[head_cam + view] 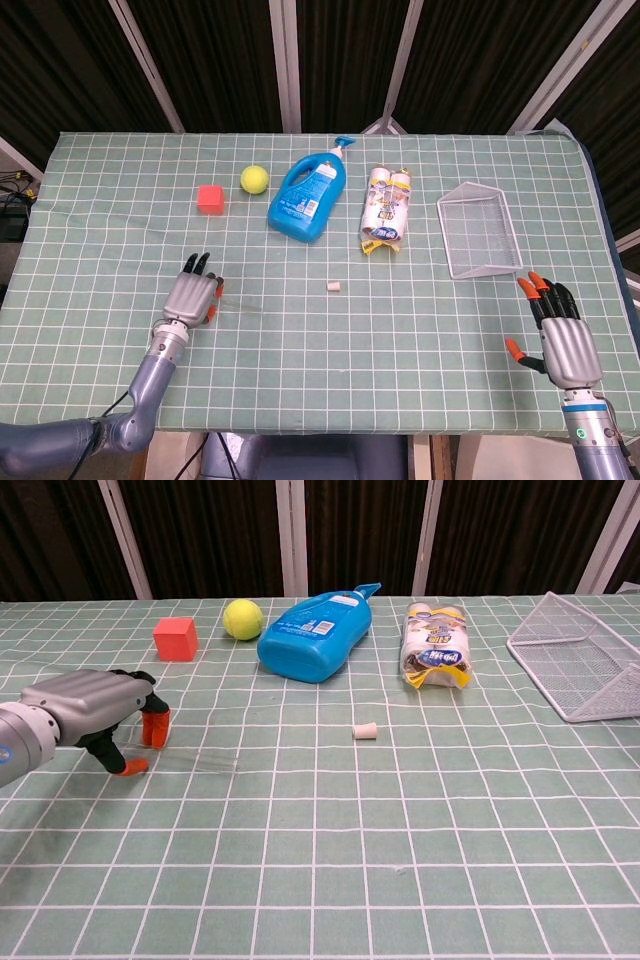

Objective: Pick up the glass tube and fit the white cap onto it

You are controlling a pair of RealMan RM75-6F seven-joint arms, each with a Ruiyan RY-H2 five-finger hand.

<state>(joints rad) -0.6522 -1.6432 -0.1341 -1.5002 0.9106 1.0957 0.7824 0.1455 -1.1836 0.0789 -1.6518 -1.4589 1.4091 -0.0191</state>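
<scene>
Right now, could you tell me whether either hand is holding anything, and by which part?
Nothing is lifted. The left hand has its fingers around one end of the glass tube; the right hand is empty.

Both views are bright and evenly lit from above, with no strong colour cast. Shadows on the table point(420, 330) are soft and short: a faint one sits under the blue bottle point(312, 635), another under the left robot hand point(92, 708). The dark curtains point(200, 535) behind swallow detail. The glass tube point(195, 761) is nearly lost against the cloth. Focus is sharp throughout; the head view bends straight lines slightly near its edges.
</scene>
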